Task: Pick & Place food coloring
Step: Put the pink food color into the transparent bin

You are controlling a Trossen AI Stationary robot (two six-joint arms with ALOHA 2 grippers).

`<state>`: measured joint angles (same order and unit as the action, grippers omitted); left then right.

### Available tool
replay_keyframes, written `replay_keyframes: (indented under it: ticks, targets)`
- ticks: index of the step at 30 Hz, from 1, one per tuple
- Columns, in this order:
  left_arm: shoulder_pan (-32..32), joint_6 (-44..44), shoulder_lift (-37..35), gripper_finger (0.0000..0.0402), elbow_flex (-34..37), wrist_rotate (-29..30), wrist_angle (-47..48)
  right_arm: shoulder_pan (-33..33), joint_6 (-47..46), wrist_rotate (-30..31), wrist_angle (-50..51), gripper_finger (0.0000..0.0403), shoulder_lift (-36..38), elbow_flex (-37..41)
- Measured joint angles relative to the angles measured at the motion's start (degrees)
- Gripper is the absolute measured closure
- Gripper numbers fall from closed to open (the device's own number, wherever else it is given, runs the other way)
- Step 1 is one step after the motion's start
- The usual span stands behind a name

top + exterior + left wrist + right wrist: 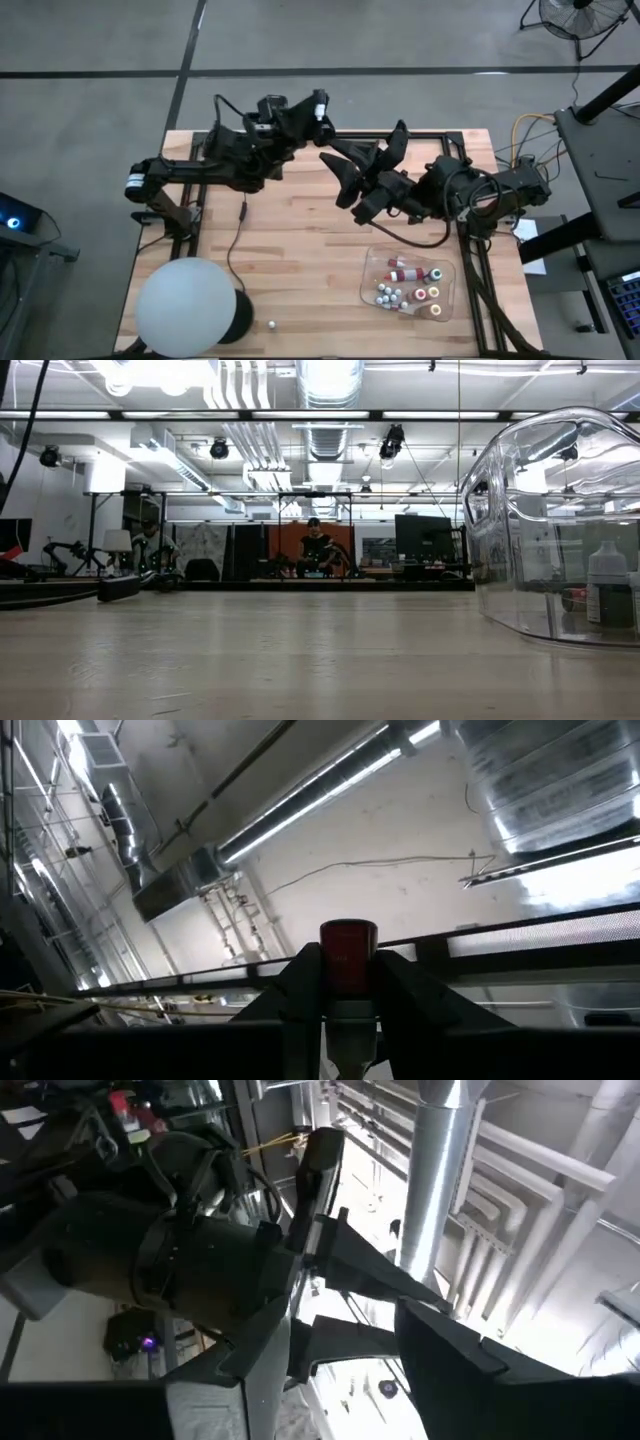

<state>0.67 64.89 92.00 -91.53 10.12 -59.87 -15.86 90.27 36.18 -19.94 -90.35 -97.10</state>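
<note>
High view shows you both arms raised near the table's [300, 250] far edge. Your left gripper [348, 982] points upward, its fingers [295, 985] clamped on a red-capped food coloring bottle [347, 960]. Your right gripper [345, 172] reaches toward the far edge's middle, fingers partly spread and holding nothing. You'll find the other food coloring bottles [410, 285] in the clear tray [372, 262] by the near right corner.

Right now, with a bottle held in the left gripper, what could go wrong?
1. The left gripper pinches the red-capped bottle only at its neck, pointing up; it might slip.
2. The right gripper hangs open close to the left arm above the table; they could collide.
3. The tray is crowded; a drop could knock bottles.
</note>
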Motion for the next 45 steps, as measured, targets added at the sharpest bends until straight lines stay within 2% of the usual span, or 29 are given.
replay_keyframes:
  ticks: [5, 8, 11, 17, 23, 28, 37, 45]
  targets:
    - [0.0, 1.4, -0.1, 0.035, 0.0, 1.5, 2.5, -0.6, 1.0, 3.1, 0.0, 0.0232, 0.4, -0.6]
    - [0.4, 8.1, -1.1, 0.035, -0.1, 1.4, 10.5, -1.4, 6.1, 4.9, 0.2, 0.0232, 0.7, -1.4]
    - [0.4, 7.3, -2.2, 0.035, -0.1, 1.5, 17.0, -2.1, 6.0, 6.3, 5.4, 0.0232, 0.9, -3.0]
    - [0.1, 7.0, -2.3, 0.035, -0.2, 4.1, 17.9, -4.1, 6.1, 13.9, 13.8, 0.0232, 0.9, -4.2]
    - [-1.1, 7.0, -2.3, 0.035, -0.2, 10.2, 20.0, -3.9, 6.5, 15.5, 17.3, 0.0232, 0.8, -4.2]
    - [-1.1, 9.3, -2.3, 0.035, -0.1, 11.5, 24.1, -3.4, 12.3, 15.4, 17.8, 0.0232, 0.7, -4.4]
    - [-1.0, 12.7, -2.2, 0.035, -0.1, 12.4, 30.3, -1.3, 16.2, 16.7, 17.7, 0.0232, 0.7, -4.7]
    - [-0.6, 13.8, -2.3, 0.035, -0.1, 12.4, 34.0, -0.8, 16.0, 23.9, 18.1, 0.0232, 0.7, -4.7]
